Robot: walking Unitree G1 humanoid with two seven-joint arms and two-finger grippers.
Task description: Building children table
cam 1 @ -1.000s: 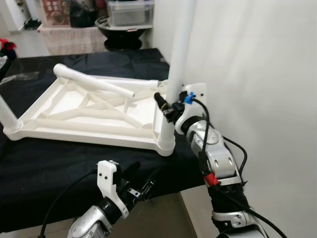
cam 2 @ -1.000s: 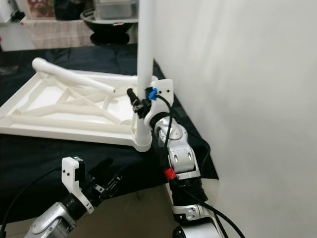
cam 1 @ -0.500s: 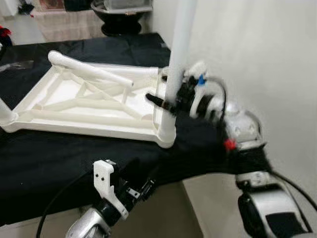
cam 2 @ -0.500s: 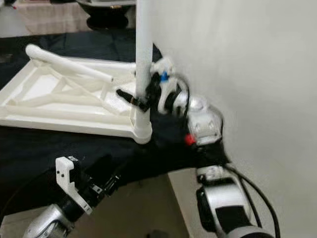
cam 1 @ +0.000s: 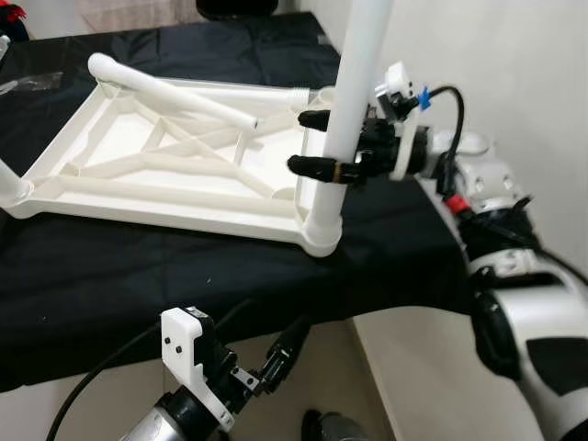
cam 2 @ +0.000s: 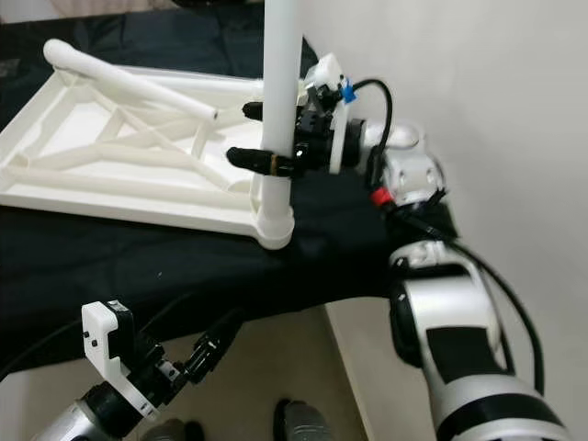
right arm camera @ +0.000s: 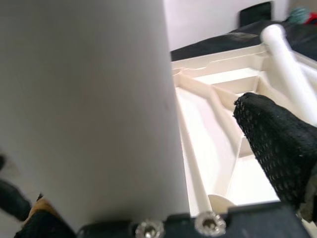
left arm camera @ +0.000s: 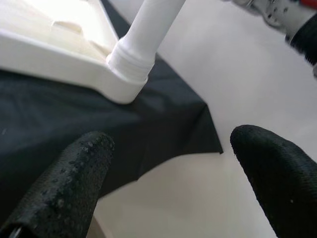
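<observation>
Table top: we see white ribbed plastic, upside down on the black cloth over the worktop.
Upright leg: a smooth white tube standing in the near right corner socket.
Loose leg: lying slantwise across the ribs.
Right gripper: its fingers lie one on each side of the upright leg, around it.
Left gripper: low before the worktop edge, fingers apart, holding nothing.
Surroundings: a pale wall stands close on the right.
</observation>
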